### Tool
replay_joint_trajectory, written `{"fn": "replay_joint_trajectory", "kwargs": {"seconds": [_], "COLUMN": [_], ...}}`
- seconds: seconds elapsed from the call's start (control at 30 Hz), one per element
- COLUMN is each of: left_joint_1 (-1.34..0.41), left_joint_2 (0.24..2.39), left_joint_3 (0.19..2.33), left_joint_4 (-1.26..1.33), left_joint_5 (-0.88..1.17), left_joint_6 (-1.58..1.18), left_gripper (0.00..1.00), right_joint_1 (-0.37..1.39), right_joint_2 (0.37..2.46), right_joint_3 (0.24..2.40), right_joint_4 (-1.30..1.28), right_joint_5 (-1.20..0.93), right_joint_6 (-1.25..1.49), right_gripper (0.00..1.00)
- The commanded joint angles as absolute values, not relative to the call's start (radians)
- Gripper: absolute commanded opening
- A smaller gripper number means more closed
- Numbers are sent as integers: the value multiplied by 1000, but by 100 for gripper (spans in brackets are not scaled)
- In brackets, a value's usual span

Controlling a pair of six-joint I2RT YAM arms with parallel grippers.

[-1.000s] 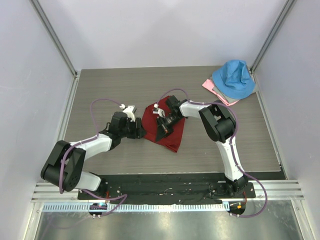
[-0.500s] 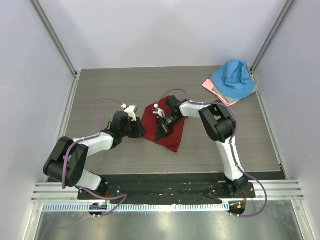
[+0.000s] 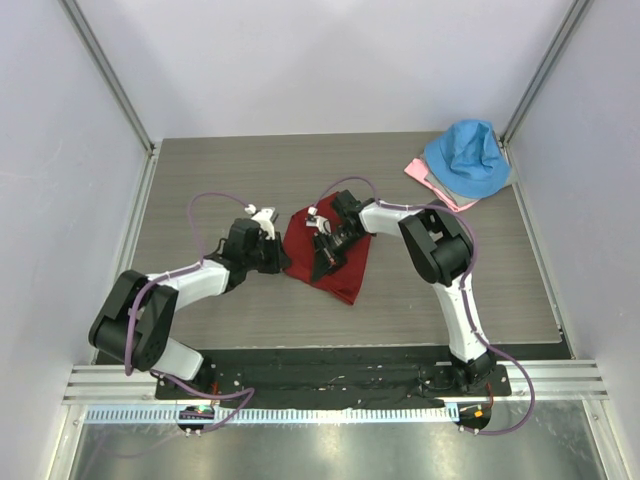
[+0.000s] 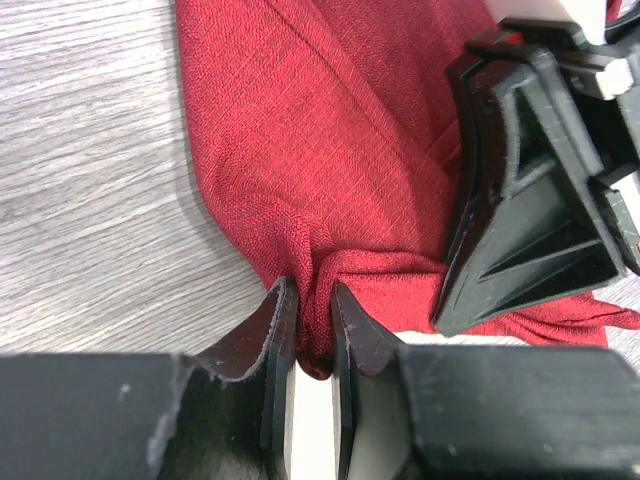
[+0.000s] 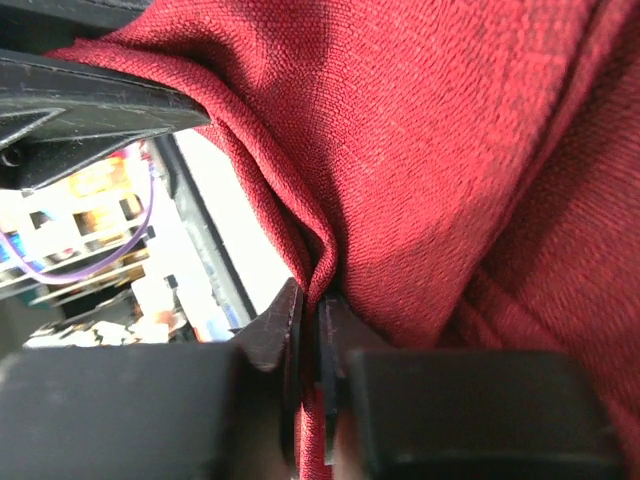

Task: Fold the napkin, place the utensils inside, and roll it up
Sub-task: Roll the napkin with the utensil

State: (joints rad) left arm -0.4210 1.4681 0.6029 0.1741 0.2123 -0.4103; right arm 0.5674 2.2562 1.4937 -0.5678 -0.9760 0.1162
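Left wrist: soft, limp napkin [image 4: 330, 130], bunching easily; best pinched at edge folds; clamped there by left gripper [image 4: 312, 300] and right gripper [image 5: 310, 300].

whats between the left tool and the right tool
Only the napkin: red cloth runs from the left tool to the right tool, each pinching a fold. The left wrist view shows it.

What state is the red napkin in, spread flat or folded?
Folded and bunched, not spread: the napkin shows layered creases, one fold pinched in the left tool and another in the right tool.
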Motion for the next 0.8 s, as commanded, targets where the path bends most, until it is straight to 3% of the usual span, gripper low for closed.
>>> {"fn": "replay_joint_trajectory", "kwargs": {"seconds": [0.0,0.03,0.07,0.37,0.6,0.77], "left_joint_1": [-414,-414,-416,-416,-414,-414], "left_joint_2": [1477,1477,1479,1522,1568,1582], "left_joint_3": [655,663,667,752,821,854], "left_joint_4": [95,66,52,-110,-224,-268], "left_joint_5": [155,155,153,153,178,193], "left_joint_6": [-385,-385,-388,-410,-434,-445], "left_gripper": [0,0,0,0,0,0], "right_joint_1": [563,564,566,615,796,903], "right_joint_2": [2146,2096,2067,1654,1506,1479], "right_joint_3": [1476,1456,1444,1114,910,864], "right_joint_4": [-519,-505,-477,-192,-101,-74], "right_joint_5": [-816,-801,-749,-408,-22,115], "right_joint_6": [121,126,124,39,-89,-152], "right_gripper": [17,28,32,58,67,69]}}
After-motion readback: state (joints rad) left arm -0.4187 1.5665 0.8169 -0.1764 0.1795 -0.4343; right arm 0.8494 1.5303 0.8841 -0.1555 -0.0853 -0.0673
